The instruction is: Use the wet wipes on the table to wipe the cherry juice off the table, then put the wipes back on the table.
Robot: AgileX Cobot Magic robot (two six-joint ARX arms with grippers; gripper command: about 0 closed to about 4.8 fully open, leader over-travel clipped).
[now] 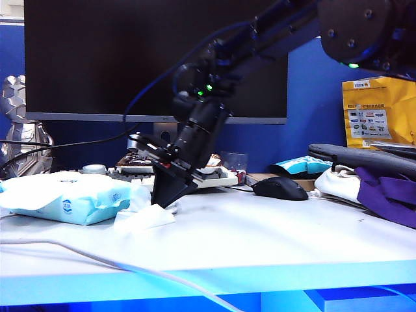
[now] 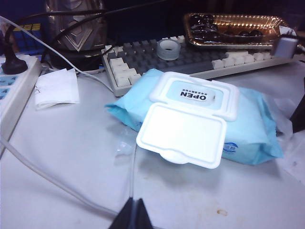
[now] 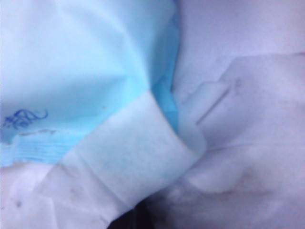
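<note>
The wet wipes (image 1: 144,216) are one crumpled white sheet lying on the table (image 1: 260,247), just right of the blue wipes pack. My right gripper (image 1: 164,203) reaches across from the upper right and points down onto that sheet, shut on it. In the right wrist view the sheet (image 3: 138,152) folds up around the dark tips of the right gripper (image 3: 143,220), close against the pack (image 3: 71,71). My left gripper (image 2: 135,211) hovers shut and empty over the table (image 2: 71,157), in front of the pack. A small brownish spot (image 2: 220,212) marks the table near it.
The light-blue pack (image 2: 200,119) lies with its lid flipped open. Behind it are a keyboard (image 2: 143,57), a tape roll (image 2: 168,49) and a foil tray (image 2: 228,28). A grey cable (image 1: 97,257) crosses the front. A black mouse (image 1: 279,188) and purple cloth (image 1: 390,195) lie right.
</note>
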